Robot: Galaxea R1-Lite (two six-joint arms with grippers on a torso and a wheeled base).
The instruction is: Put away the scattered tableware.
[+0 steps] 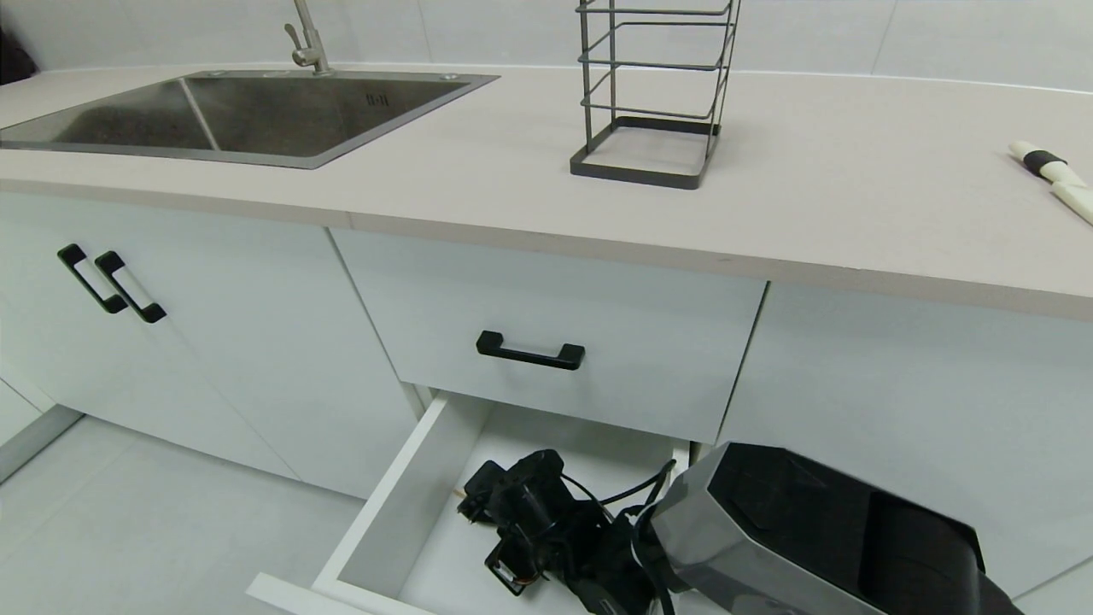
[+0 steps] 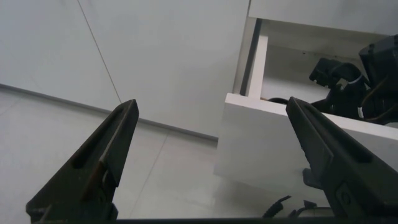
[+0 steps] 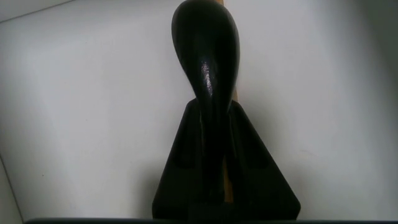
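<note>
Beige worktop [image 1: 854, 213] with a sunken stainless-steel sink [image 1: 256, 111] tops white cabinets [image 1: 239, 367] with black bar handles [image 1: 530, 351], above a pale grey tiled floor [image 1: 128, 530].

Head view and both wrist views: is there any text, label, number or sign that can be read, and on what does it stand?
Sink, inner back wall: a small dark mark, too small to read.
No other print shows, and there is none on the black spoon.

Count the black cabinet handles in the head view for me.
3. Two sit side by side on the left cabinet: handle and handle. A third handle is on the shut drawer. The open drawer's own may be hidden.
</note>
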